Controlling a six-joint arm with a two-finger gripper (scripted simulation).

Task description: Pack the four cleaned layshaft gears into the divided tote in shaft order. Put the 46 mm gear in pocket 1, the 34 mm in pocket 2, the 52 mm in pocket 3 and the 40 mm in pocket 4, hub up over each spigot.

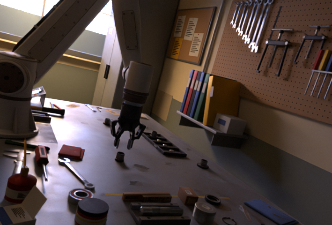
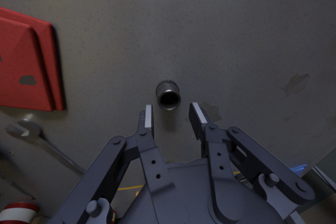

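A small gear stands hub up on the grey bench, its toothed rim at the bottom and its bore open on top. My gripper hangs just above it, open and empty. The divided tote lies to the right of the gripper, and one gear sits in its far pocket. Another gear rests on the bench right of the tote's near end, and a further one lies behind the gripper.
The red case and a spanner lie close on the gear's left. A red screwdriver and a red bottle stand further left. Blocks, rolls and rings crowd the bench's near edge.
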